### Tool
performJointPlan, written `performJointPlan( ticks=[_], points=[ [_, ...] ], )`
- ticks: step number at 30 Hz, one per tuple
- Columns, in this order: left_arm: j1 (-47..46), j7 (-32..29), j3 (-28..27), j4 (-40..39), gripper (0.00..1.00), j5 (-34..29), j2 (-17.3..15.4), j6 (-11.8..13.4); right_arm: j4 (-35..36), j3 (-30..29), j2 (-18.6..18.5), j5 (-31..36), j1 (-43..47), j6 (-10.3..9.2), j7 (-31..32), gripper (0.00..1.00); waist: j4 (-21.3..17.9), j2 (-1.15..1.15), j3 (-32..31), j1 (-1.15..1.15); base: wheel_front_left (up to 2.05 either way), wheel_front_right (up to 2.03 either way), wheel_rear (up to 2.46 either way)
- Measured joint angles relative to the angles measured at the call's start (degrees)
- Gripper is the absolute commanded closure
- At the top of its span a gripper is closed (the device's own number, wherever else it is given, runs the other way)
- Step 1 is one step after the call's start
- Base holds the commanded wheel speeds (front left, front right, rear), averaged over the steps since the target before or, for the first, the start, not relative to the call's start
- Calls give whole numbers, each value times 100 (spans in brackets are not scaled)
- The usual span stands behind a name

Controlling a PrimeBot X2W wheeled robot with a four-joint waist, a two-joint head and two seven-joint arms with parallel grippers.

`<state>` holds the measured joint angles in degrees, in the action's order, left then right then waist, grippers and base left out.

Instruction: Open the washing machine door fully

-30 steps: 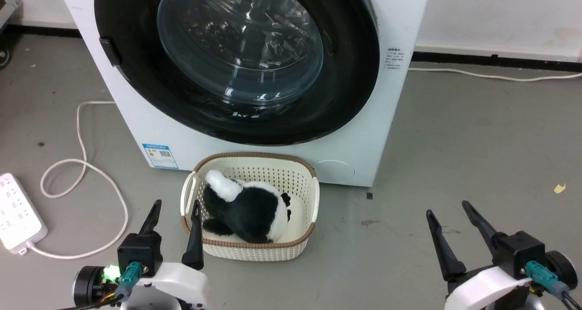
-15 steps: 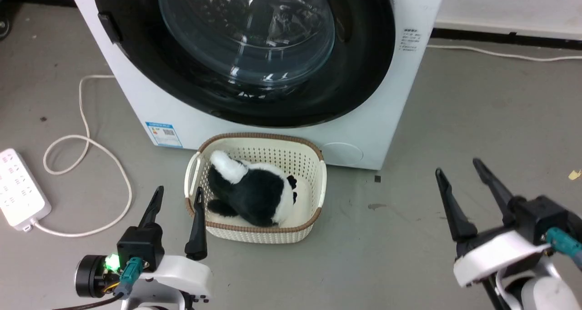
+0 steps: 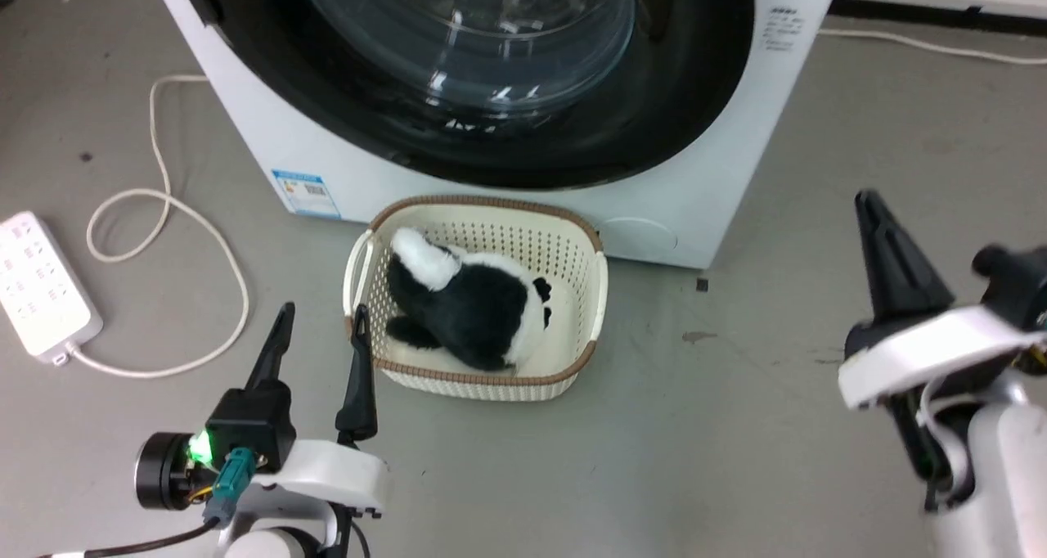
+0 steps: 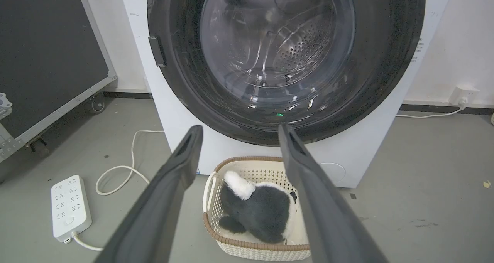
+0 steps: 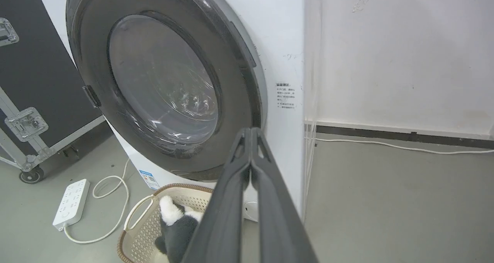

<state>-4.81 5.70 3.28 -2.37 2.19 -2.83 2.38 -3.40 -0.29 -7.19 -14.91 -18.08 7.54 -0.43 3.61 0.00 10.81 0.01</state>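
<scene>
Entry: large round glossy black washing machine door (image 4: 285, 58) with a glass bowl centre, sitting shut at 12 o'clock. I am holding my left pincer (image 4: 240, 127) spread and empty at 7 o'clock. My right pincer (image 5: 251, 131), closed on nothing at 3 o'clock, is pointing doorward, likely for prying its rim.

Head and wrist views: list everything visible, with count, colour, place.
washing machine: one, white, by the wall
washing machine door: one, glossy black, glass centre, flat against machine front
basket: one, cream, brown rim, floor before machine
plush toy: one, black-and-white, in basket
power strip: one, white, floor left of machine
cables: two, white, on floor
wheeled case: one, black, left of machine
left pincer: one, dark, open, beside basket
right pincer: one, dark, shut, empty, right of basket
</scene>
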Motion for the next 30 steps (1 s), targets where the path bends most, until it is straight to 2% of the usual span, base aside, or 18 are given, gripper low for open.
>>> performJointPlan(
  ticks=[13, 20, 30],
  points=[
    [-180, 168, 94, -111, 0, 104, 0, 101, -904, -634, 148, -1032, -1500, 0, 671, 100, 247, 0, 516, 0, 0, 0, 0],
    [-260, 250, 176, -122, 0, 158, 0, 155, -1567, -1051, 204, -1557, -2270, -1, 1256, 100, 378, 0, 765, 0, 0, 0, 0],
    [-382, 371, 240, -140, 0, 256, 0, 208, -2470, -1486, 181, -1902, -3376, -1, 2036, 100, 563, 0, 1092, 0, 0, 0, 0]
  ],
)
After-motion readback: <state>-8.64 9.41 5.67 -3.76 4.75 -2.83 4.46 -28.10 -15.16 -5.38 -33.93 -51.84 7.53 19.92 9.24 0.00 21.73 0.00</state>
